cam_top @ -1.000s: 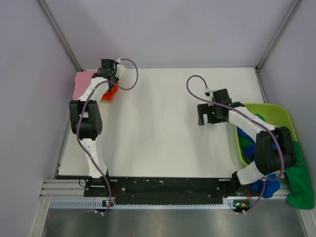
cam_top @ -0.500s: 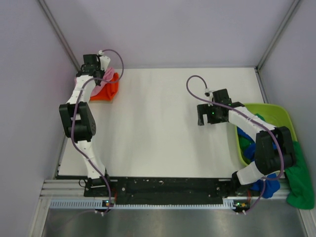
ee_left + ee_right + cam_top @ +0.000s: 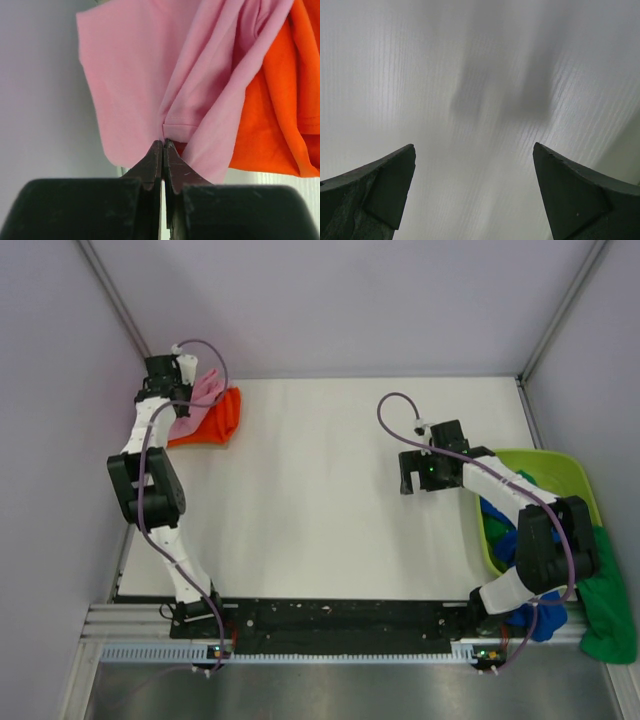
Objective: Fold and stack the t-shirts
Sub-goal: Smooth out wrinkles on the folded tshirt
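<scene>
The left end effector (image 3: 164, 146) is clenched on the pink t-shirt (image 3: 135, 75) hem at the far-left corner of the surface (image 3: 330, 500). The cloth trails rightward over the orange t-shirt (image 3: 280, 110). The right end effector (image 3: 474, 150), spread and empty, is well apart.

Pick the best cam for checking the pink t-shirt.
Left wrist: the pink t-shirt shows large, its hem pinched in the shut left gripper. Top external shows only a small pink patch beside the arm. Right wrist shows just the table.
</scene>
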You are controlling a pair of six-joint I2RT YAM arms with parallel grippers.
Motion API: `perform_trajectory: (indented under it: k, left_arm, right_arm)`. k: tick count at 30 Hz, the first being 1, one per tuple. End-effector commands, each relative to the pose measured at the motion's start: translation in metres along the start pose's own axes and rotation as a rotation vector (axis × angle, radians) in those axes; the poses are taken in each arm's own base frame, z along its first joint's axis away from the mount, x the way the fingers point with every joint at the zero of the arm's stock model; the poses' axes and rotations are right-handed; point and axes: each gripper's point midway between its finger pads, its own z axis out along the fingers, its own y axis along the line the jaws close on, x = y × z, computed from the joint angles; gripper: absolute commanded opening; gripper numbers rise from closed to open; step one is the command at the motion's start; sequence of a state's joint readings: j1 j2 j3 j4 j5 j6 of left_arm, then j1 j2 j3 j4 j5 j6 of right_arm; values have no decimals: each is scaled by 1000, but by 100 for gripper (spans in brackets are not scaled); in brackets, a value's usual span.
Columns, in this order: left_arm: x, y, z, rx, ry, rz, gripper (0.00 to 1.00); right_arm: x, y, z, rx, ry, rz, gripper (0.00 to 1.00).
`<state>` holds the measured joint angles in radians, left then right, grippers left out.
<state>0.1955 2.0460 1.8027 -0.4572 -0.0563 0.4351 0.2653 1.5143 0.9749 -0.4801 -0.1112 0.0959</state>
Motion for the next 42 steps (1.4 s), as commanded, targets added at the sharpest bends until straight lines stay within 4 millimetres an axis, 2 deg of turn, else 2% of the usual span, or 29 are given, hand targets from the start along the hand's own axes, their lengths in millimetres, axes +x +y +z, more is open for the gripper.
perform_trajectory:
  k: [1,4,8,13,17,23,24,26,27,28,30,33,35,37,40,42]
  left_arm:
    - [-19,-24,-20,147,-122,-8,0]
    - [-10,-66,-16,281,-116,66,0]
    - [5,-109,-9,385,-83,145,0]
    - [25,-164,-13,523,-58,306,0]
    - [38,-167,-7,503,12,350,0]
    - [56,-148,1,420,103,390,2]
    - [56,-146,0,414,100,400,9]
    - [55,-146,-5,423,92,412,35]
    - [54,-149,-8,440,85,418,64]
    - [53,-151,-14,463,73,420,78]
    - [46,-159,-27,516,28,419,86]
    - [29,-165,-58,579,-63,420,88]
    - [20,-166,-78,599,-115,419,96]
    - [13,-166,-100,600,-162,413,99]
    - [19,-170,-124,612,-186,412,99]
    - [27,-188,-145,649,-194,436,99]
  right_arm:
    - [-4,1,0,-15,-20,-15,99]
    - [-4,1,-1,-15,-20,-14,99]
    - [-5,1,-1,-16,-21,-15,99]
    - [-4,1,-1,-16,-17,-13,99]
    - [-4,2,-2,-17,-20,-13,99]
    - [-6,2,-2,-19,-23,-15,99]
    - [-4,2,-2,-18,-18,-16,99]
    - [-4,1,-2,-19,-18,-13,99]
    - [-4,1,-2,-18,-17,-12,99]
    - [-4,1,-2,-19,-17,-15,99]
    - [-4,2,-2,-20,-18,-15,99]
    - [-4,2,-2,-20,-19,-16,99]
    - [-6,2,-4,-21,-27,-12,99]
    - [-9,1,-8,-7,-45,-13,99]
    - [-19,0,-19,3,-101,-15,99]
    - [-25,2,-27,-5,-145,-12,99]
